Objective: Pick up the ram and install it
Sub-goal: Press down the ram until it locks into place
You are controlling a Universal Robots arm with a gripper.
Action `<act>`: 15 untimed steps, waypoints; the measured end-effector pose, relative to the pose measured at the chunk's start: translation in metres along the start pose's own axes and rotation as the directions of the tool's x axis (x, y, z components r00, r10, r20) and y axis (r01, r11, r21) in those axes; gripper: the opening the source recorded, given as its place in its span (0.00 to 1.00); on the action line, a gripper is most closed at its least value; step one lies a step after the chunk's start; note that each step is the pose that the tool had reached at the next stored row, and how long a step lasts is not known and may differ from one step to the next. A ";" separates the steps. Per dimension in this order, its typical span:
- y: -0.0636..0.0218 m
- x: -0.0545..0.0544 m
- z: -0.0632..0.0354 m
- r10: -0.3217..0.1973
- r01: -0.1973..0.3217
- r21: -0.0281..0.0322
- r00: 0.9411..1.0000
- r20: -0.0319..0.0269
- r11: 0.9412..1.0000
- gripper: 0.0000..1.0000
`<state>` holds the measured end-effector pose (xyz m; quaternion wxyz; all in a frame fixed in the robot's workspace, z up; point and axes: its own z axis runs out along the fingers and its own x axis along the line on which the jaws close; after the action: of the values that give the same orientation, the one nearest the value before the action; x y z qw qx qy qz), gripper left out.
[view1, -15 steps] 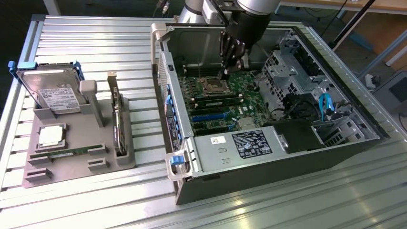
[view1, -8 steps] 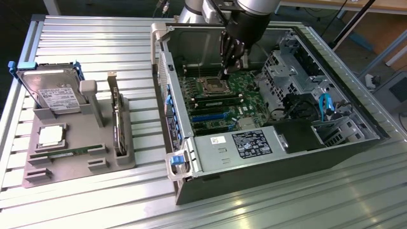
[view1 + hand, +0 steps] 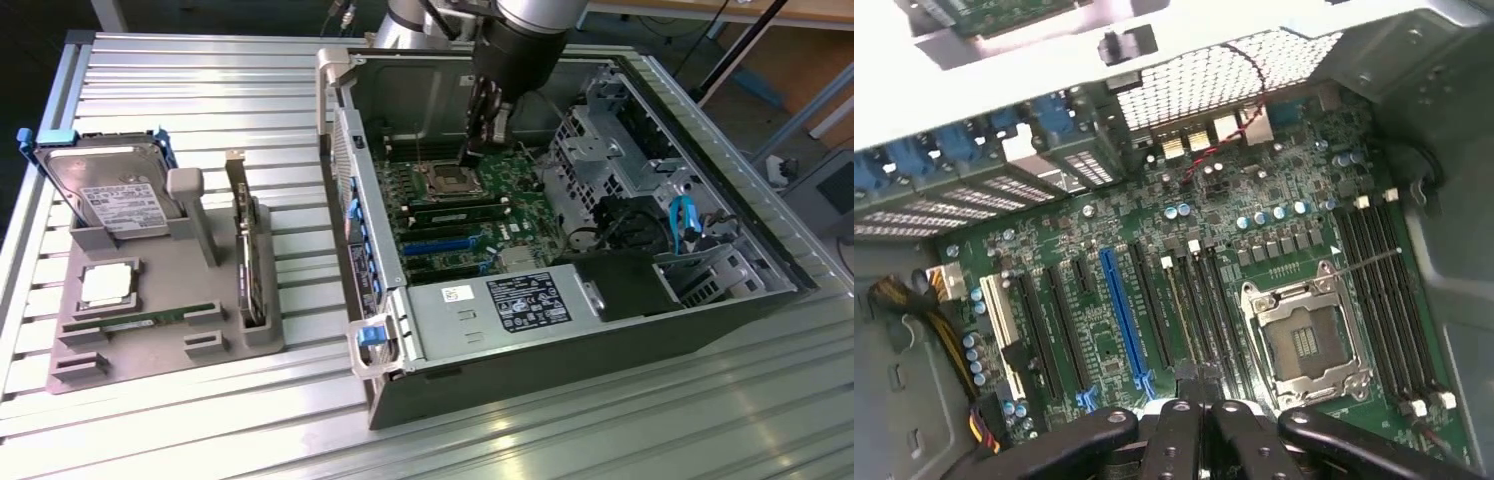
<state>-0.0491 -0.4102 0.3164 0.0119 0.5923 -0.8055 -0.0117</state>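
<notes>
The open grey metal computer case (image 3: 561, 300) lies on the slatted aluminium table (image 3: 174, 80), its green motherboard (image 3: 474, 205) exposed with an empty silver processor socket (image 3: 1306, 345) and long black memory slots (image 3: 1199, 305). My gripper (image 3: 478, 150) reaches down inside the case over that board, fingers pressed together beside the socket; I cannot tell whether anything is pinched. The grey moulded tray (image 3: 147, 345) near the table's edge holds a silver labelled hard drive (image 3: 114, 195), a square silver processor chip (image 3: 107, 285) and one thin green ram stick (image 3: 140, 320).
</notes>
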 end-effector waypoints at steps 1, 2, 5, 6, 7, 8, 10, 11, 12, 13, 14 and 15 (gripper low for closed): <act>0.0000 0.000 0.0001 0.033 -0.033 0.000 0.999 0.000 0.999 0.11; 0.0000 0.000 0.0002 0.058 -0.058 0.000 0.998 0.001 0.998 0.11; 0.0000 0.000 0.0005 0.145 -0.145 0.000 0.989 0.003 0.989 0.11; 0.0000 0.000 0.0006 0.174 -0.174 -0.001 0.985 0.004 0.985 0.11; 0.0000 0.000 0.0006 0.202 -0.202 -0.001 0.979 0.005 0.979 0.11; 0.0000 0.000 0.0007 0.236 -0.236 -0.001 0.972 0.006 0.972 0.11; 0.0000 0.000 0.0009 0.300 -0.300 -0.002 0.954 0.007 0.954 0.11; 0.0000 0.000 0.0009 0.333 -0.333 -0.003 0.943 0.008 0.943 0.11; 0.0000 0.000 0.0010 0.360 -0.360 -0.003 0.933 0.009 0.933 0.11; 0.0000 0.000 0.0010 0.381 -0.381 -0.003 0.925 0.010 0.925 0.11; 0.0000 0.000 0.0011 0.396 -0.396 -0.004 0.918 0.010 0.918 0.11; 0.0000 0.000 0.0011 0.422 -0.422 -0.004 0.907 0.011 0.907 0.11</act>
<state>-0.0491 -0.4102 0.3154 0.0100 0.4042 -0.9145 -0.0129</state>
